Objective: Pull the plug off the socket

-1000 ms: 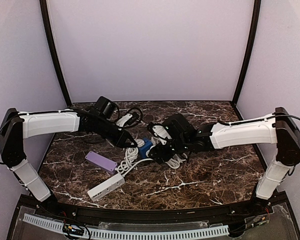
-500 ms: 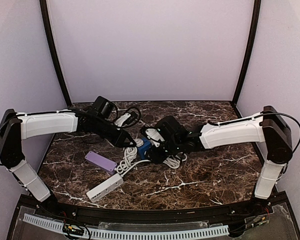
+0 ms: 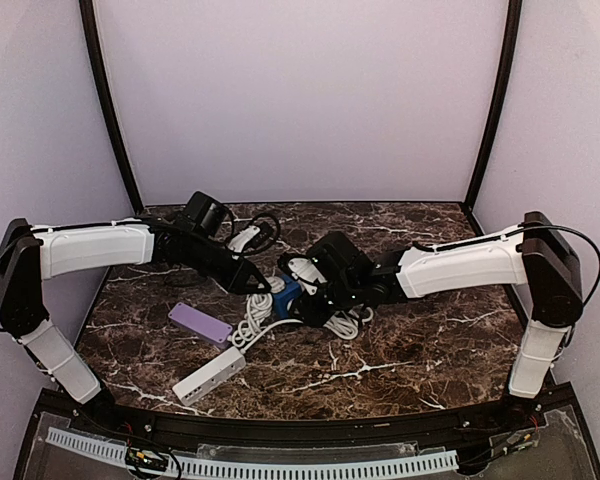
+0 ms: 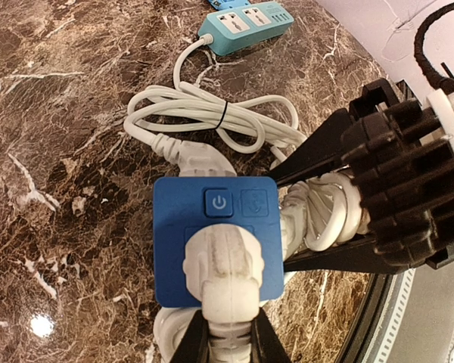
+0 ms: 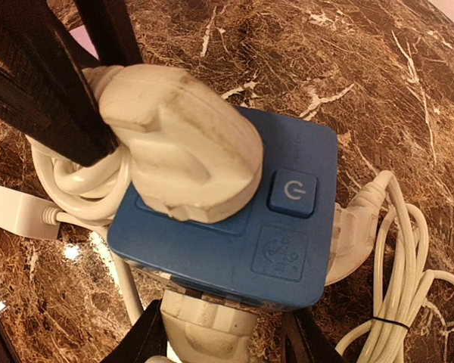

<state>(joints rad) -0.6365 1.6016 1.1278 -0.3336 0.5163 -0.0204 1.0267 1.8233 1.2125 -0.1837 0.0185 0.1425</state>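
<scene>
The left end effector point(image 4: 225, 333) is clenched on the white plug point(image 5: 178, 144) seated atop the blue socket point(image 5: 242, 234) on the tabletop point(image 3: 410, 350); the right end effector point(image 5: 223, 336) straddles the socket's side, grip unclear, and should clamp it firmly before a straight pull

I read one sign only: a white power symbol on the square button point(image 5: 292, 191) of the blue socket point(image 5: 212, 243). Beside it I note an embossed emblem point(image 5: 282, 253), too faint to make out.

Marble table point(image 3: 430, 350): purple pwr strip point(image 3: 200, 322) left-centre, white bar point(image 3: 211, 374) nearer, prob. another strip; teal strip point(image 4: 246, 23) w/ tied white cord point(image 4: 212, 113).
</scene>
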